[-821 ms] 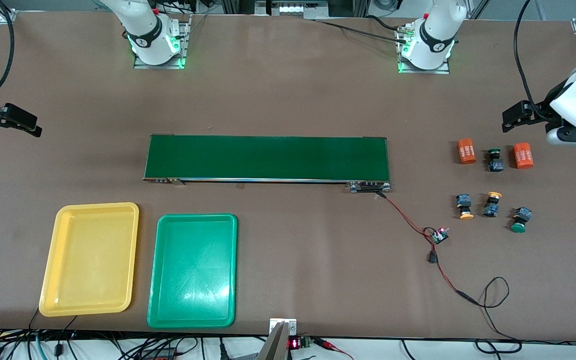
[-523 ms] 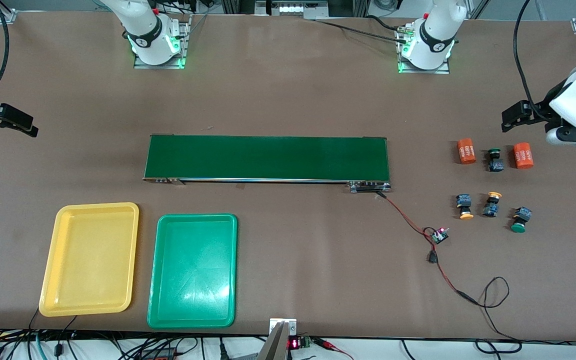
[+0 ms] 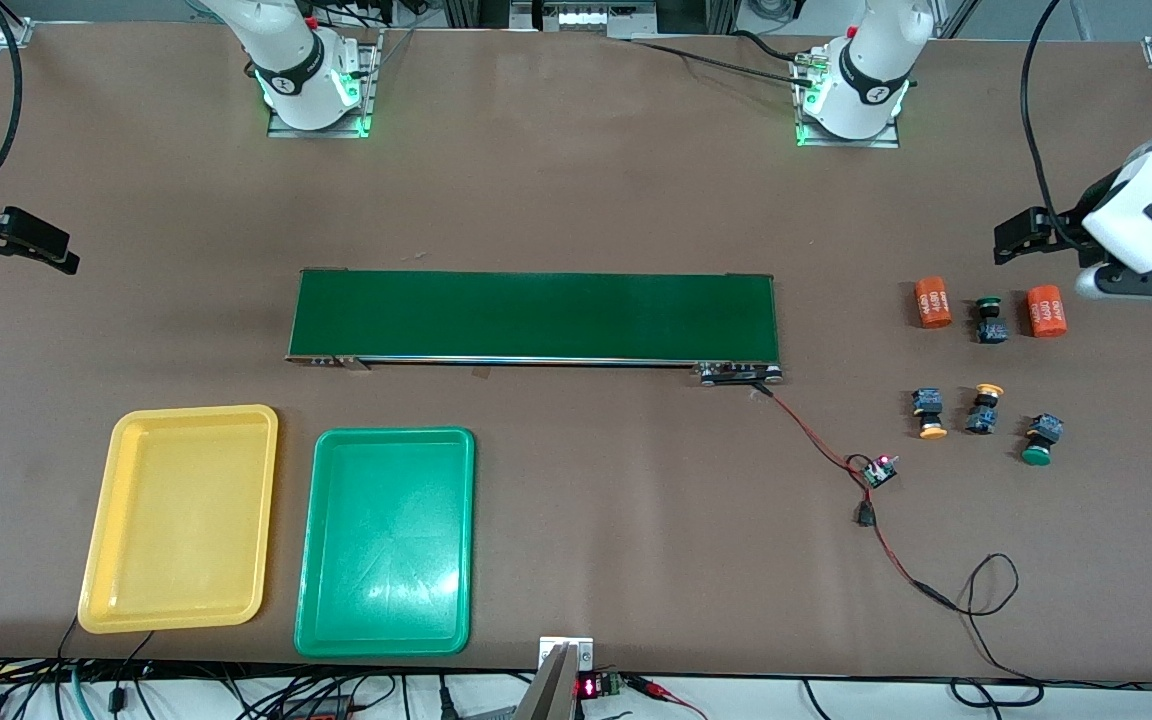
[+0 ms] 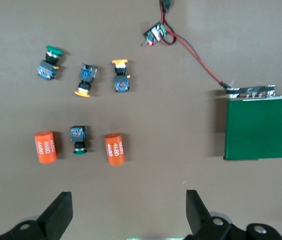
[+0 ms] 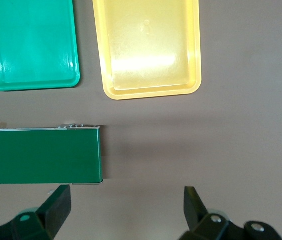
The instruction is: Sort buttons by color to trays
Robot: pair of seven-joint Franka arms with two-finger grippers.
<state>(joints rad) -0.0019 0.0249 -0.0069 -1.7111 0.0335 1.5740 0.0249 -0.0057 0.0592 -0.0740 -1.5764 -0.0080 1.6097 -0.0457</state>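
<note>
Overhead, left gripper (image 3: 1016,232) (open) hangs above the buttons (image 3: 982,408).

Probably a robotics lab — bolted arm bases (image 3: 314,85), conveyor belt (image 3: 534,316), loose wiring (image 3: 896,560).

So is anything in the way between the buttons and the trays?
Yes. The long green belt and a red wire with its little board lie on the table between the buttons and the yellow tray and green tray. Carrying a button above them would likely clear them.
</note>
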